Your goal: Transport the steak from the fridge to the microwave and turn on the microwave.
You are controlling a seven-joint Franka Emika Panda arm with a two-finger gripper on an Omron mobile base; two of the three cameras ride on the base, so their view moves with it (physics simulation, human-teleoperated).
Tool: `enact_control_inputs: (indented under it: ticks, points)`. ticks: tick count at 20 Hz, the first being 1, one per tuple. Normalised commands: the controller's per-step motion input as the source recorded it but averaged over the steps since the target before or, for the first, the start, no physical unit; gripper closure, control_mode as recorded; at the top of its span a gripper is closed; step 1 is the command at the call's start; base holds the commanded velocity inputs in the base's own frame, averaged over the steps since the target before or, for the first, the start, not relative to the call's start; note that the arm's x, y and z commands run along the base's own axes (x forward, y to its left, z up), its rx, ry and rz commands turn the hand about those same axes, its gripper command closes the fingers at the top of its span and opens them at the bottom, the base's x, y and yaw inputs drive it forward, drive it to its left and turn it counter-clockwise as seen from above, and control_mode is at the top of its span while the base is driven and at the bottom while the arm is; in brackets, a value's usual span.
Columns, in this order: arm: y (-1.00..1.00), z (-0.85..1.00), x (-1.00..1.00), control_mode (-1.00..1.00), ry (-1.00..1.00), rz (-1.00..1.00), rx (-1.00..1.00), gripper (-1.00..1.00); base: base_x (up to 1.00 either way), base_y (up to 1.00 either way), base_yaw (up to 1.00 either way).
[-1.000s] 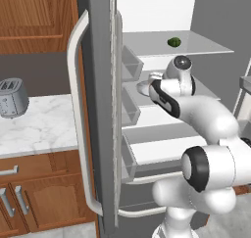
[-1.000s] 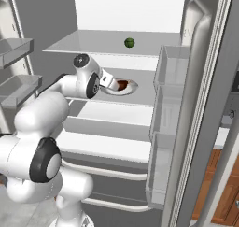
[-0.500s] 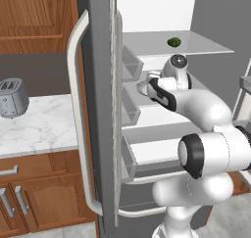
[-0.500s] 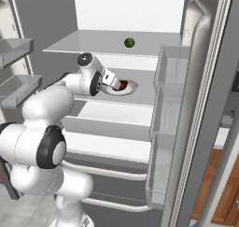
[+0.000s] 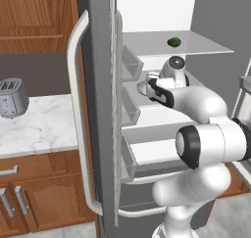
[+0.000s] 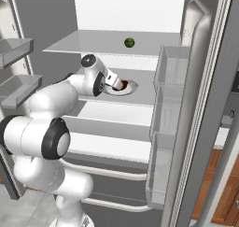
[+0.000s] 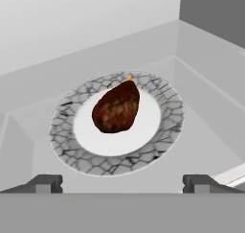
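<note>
The arm (image 5: 196, 105) hides most of the plate (image 5: 143, 87); the green thing (image 6: 129, 42) is too small to identify

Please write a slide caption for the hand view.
Open hand faces a brown steak on a patterned plate.

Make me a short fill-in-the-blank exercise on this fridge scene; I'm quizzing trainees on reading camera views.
1. The steak lies on a ____ with a cracked grey pattern on its rim.
2. The gripper has its jaws ____, short of the steak.
3. The small round thing on the shelf above is ____ in colour.
4. The fridge door stands ____.

Missing words: plate; open; green; open
</note>
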Motion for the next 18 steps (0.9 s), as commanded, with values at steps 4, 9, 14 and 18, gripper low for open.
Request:
enact_control_inputs:
  ticks: [4, 9, 14, 18]
  points:
    - [-0.06, -0.06, 0.15, -1.00, 0.00, 0.00, 0.00, -1.00, 0.00, 0.00, 0.00]
    - [-0.05, -0.08, 0.14, -1.00, 0.00, 0.00, 0.00, -1.00, 0.00, 0.00, 0.00]
    - [-0.01, -0.11, 0.18, -1.00, 0.00, 0.00, 0.00, -1.00, 0.00, 0.00, 0.00]
    - [-0.02, -0.08, 0.19, -1.00, 0.00, 0.00, 0.00, -1.00, 0.00, 0.00, 0.00]
